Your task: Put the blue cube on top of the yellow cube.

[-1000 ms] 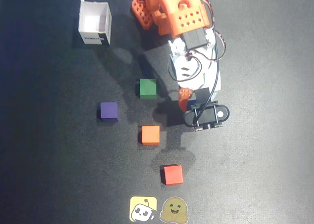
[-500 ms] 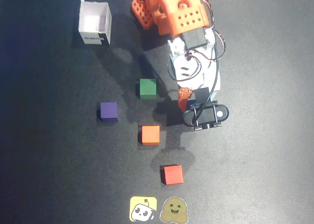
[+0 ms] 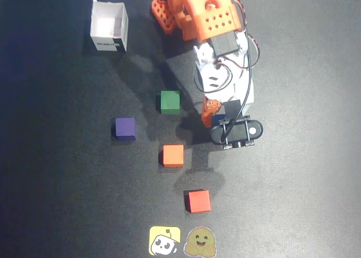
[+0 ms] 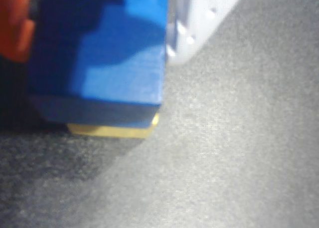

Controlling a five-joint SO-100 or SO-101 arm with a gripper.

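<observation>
The blue cube [image 4: 99,53] fills the upper left of the wrist view and sits directly on the yellow cube [image 4: 114,130]. Only a thin yellow strip shows under the blue cube's lower edge; the rest of the yellow cube is covered. The hand [image 4: 99,38] is opening around the blue cube: an orange finger [image 4: 15,23] is beside its left face and a white finger [image 4: 199,18] is beside its right face. Both fingers are cut off by the picture's edges, and the view is blurred.

In the overhead view the arm [image 3: 223,60] hides most of the stack. Only a small dark-blue patch of the blue cube [image 3: 220,118] shows below the orange finger [image 3: 210,108], and the yellow cube cannot be seen there. The hand [image 3: 219,116] is largely covered by the black wrist camera [image 3: 237,134].

Relative to the blue cube in the overhead view:
- green cube [image 3: 169,101]: left, slightly above;
- orange cube [image 3: 173,155]: below left;
- purple cube [image 3: 125,128]: farther left;
- red cube [image 3: 198,201]: well below;
- white open box [image 3: 110,26]: far upper left;
- two stickers, yellow [image 3: 164,241] and brown [image 3: 199,242]: at the bottom edge, partly cut off.

All rest on the black bench [image 3: 304,184].
</observation>
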